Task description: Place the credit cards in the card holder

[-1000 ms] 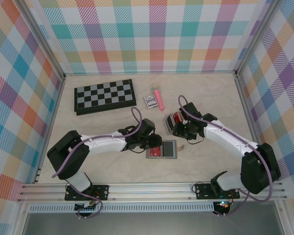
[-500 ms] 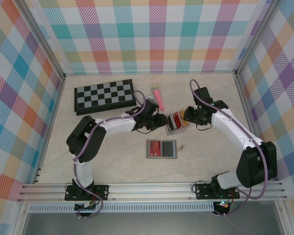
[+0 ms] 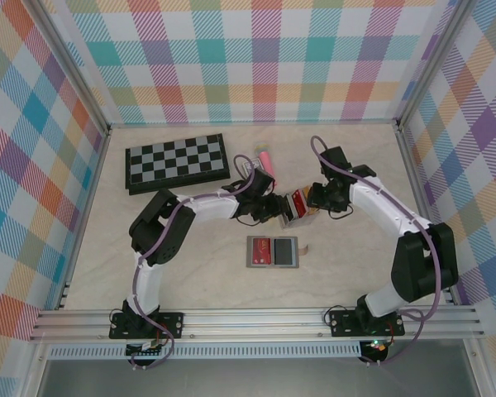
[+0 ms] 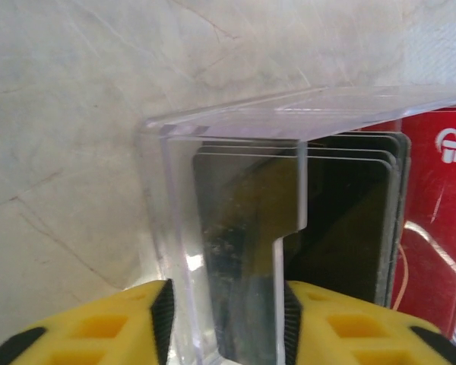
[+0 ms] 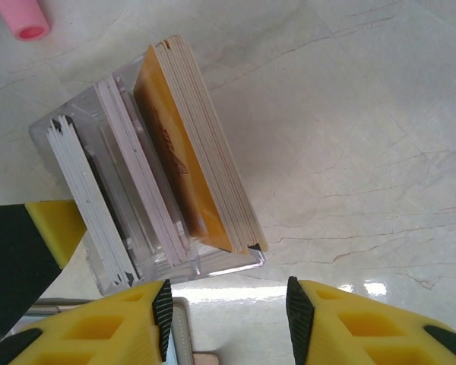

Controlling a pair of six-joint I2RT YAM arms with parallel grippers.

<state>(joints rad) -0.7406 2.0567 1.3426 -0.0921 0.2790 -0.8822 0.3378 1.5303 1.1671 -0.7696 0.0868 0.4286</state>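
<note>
The card holder (image 3: 273, 265) lies open on the table, a red card (image 3: 261, 249) in its left half and a dark one (image 3: 286, 249) in its right. Just beyond it stands a clear slotted rack (image 3: 296, 205) packed with upright credit cards: dark ones (image 4: 342, 220), a red one (image 4: 441, 213) and a tan-yellow stack (image 5: 190, 167). My left gripper (image 3: 277, 208) (image 4: 226, 300) is closing on the rack's clear end wall (image 4: 235, 228). My right gripper (image 3: 314, 203) (image 5: 226, 296) hangs open at the rack's other side, with bare table between its fingers.
A folded chessboard (image 3: 177, 162) lies at the back left. A pink cylinder (image 3: 269, 165) (image 5: 23, 17) and a small patterned box (image 3: 250, 169) sit behind the rack. A corner of the card holder (image 5: 178, 334) shows by my right gripper's left finger.
My left gripper has left the card holder and moved back to the rack, closing on its end wall. The right gripper has drawn back to the rack's right side.
</note>
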